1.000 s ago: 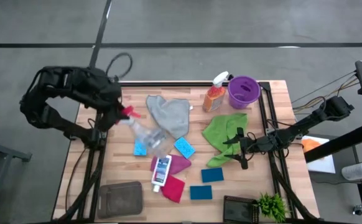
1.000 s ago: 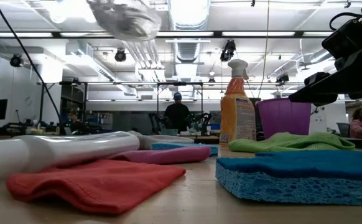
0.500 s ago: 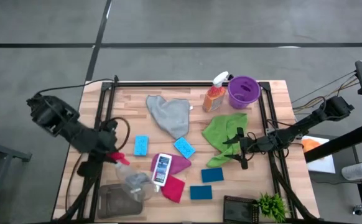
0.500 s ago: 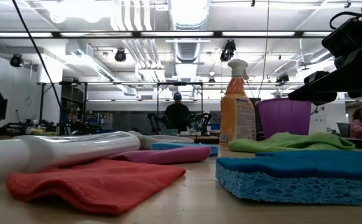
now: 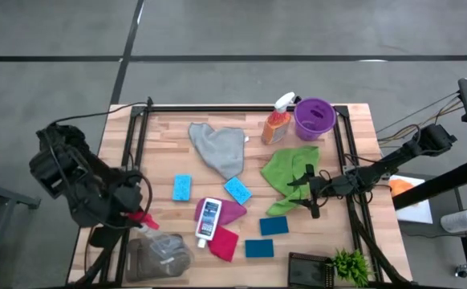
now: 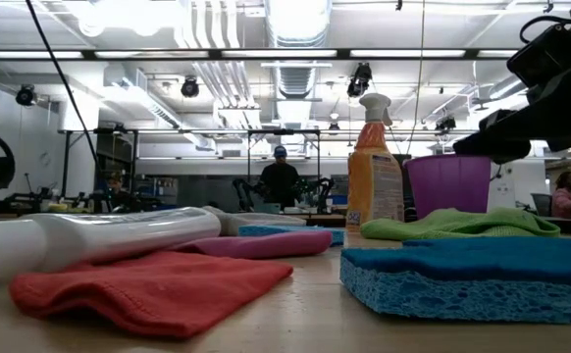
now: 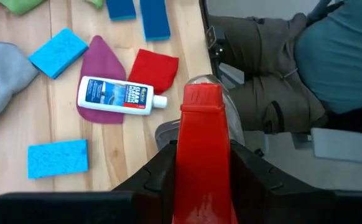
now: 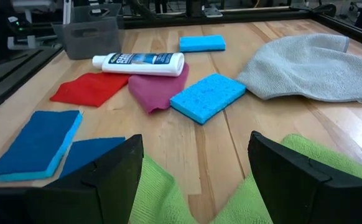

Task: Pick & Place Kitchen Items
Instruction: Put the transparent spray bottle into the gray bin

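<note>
Left jaws clamped on clear spray bottle (image 5: 163, 250) over grey bin (image 5: 141, 258), release due next; right jaws spread above green cloth (image 5: 286, 172), idle

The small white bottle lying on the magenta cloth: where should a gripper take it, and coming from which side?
Likely across the mid-body of the small white bottle, coming straight down. It lies flat on the magenta cloth, long axis running toward the table's near edge, so fingers would close across its narrow width. Its tapered cap end near the red cloth offers less hold.

The right gripper (image 8: 196, 171) hangs open over a green cloth (image 8: 243, 193). Beyond lie 4 blue sponges (image 8: 208, 98), a white bottle (image 8: 139, 62) and a grey cloth (image 8: 311, 67).
</note>
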You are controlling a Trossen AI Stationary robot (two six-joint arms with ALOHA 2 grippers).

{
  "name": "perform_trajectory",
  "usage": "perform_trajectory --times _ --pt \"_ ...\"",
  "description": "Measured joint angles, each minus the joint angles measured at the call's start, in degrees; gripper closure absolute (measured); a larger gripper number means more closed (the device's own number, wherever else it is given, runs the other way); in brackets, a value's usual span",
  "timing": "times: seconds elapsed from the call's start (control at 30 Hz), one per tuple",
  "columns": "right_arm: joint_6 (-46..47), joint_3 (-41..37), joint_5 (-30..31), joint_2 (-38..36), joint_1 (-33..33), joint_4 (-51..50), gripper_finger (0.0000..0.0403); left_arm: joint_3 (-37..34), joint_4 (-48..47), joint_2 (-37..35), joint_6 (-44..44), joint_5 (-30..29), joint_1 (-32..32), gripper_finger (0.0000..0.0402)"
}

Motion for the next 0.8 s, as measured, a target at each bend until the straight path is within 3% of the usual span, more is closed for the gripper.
perform_trajectory --times 0.33,0.63,0.8 --pt "0.0 0.09 0.02 0.0 -0.02 0.23 0.0119 -9.21 0.01 0.26 -0.97 3.1 -0.51 0.0294" --pt "0.0 0.11 0.04 0.0 -0.02 0.73 0.0119 -11.13 -0.15 0.24 -2.33 3.02 -0.51 0.0294" --pt "0.0 0.11 0.04 0.0 -0.02 0.82 0.0119 -11.18 -0.1 0.26 -2.15 0.19 -0.65 0.0294"
